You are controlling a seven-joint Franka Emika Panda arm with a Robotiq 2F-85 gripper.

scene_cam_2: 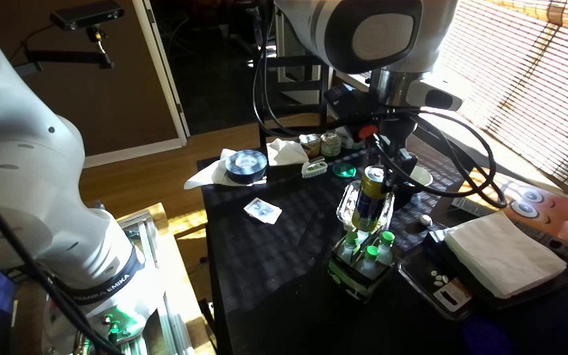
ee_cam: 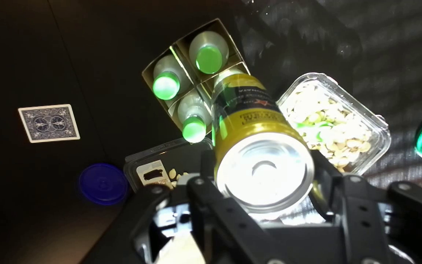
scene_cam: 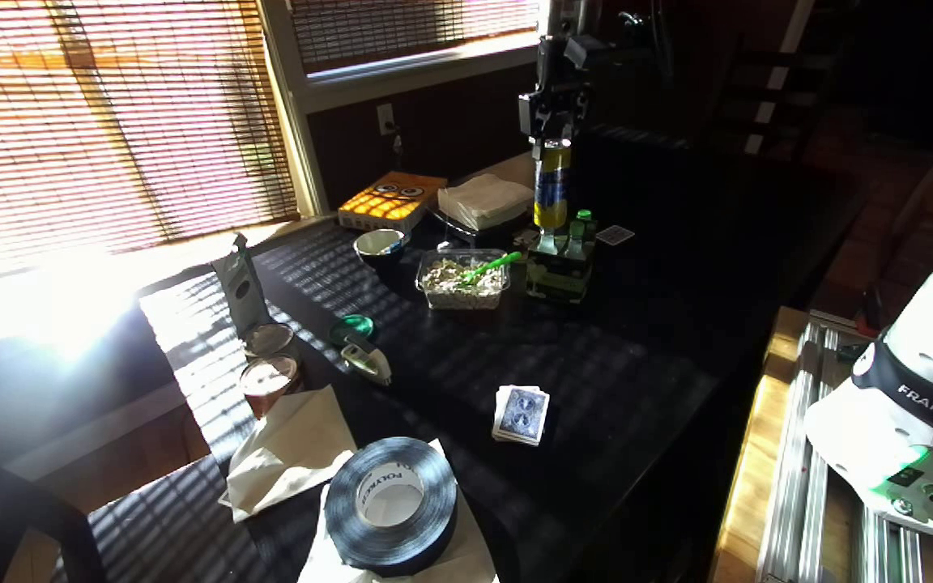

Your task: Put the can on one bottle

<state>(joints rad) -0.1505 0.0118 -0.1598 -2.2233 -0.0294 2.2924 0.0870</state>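
The can (scene_cam: 552, 190), yellow with a dark blue band and silver end, stands upright above a carton carrier (scene_cam_2: 353, 281) of small bottles. It also shows in an exterior view (scene_cam_2: 369, 202) and in the wrist view (ee_cam: 251, 106). The bottle (scene_cam_2: 362, 235) directly under it shows only its pale shoulder; its top is hidden, so I cannot tell whether they touch. Three other bottles with green caps (ee_cam: 194, 129) stand in the other compartments. My gripper (ee_cam: 264, 168) has its fingers on both sides of the can's upper end and appears shut on it.
A clear tub of food (scene_cam: 463, 279) with a green fork stands beside the carrier. A black tray (scene_cam_2: 427, 281) with napkins (scene_cam_2: 506, 254) lies on its other side. A bowl (scene_cam: 380, 245), an orange box (scene_cam: 394, 201), playing cards (scene_cam: 521, 414) and a tape roll (scene_cam: 392, 502) are also around.
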